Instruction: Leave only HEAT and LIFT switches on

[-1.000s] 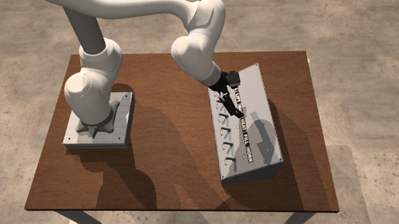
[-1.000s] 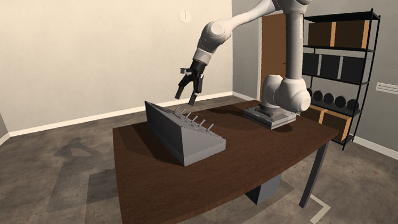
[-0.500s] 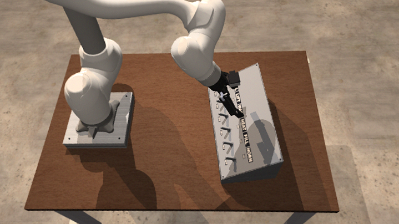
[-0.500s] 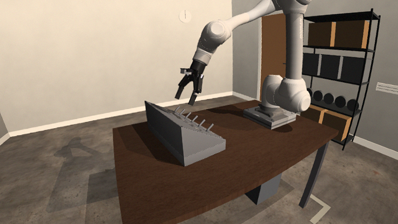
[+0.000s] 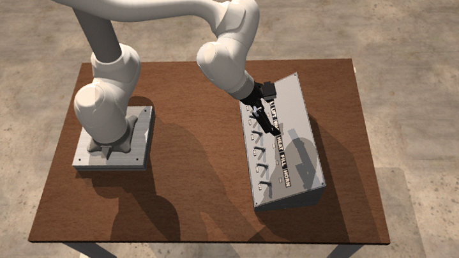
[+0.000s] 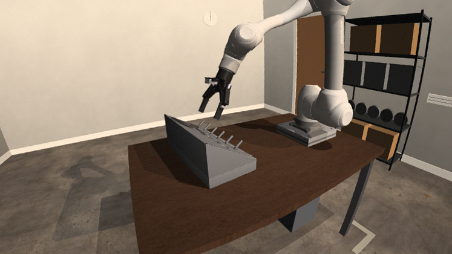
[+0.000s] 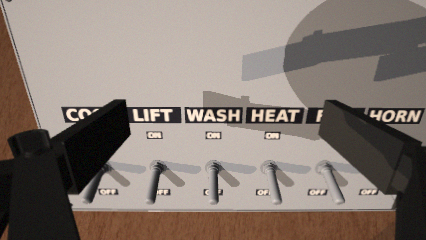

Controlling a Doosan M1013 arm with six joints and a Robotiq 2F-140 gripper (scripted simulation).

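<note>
Fingers (image 6: 217, 95) spread, brown table (image 6: 198, 207), beige wall (image 6: 107, 63)

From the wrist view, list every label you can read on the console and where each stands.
"LIFT": black strip on the console, above the second lever.
"WASH": above the third lever.
"HEAT": above the fourth.
"HORN": far right.
"COO": cut off by a claw finger.
"ON", "OFF": small tags by the levers.
The fifth label is hidden.
</note>
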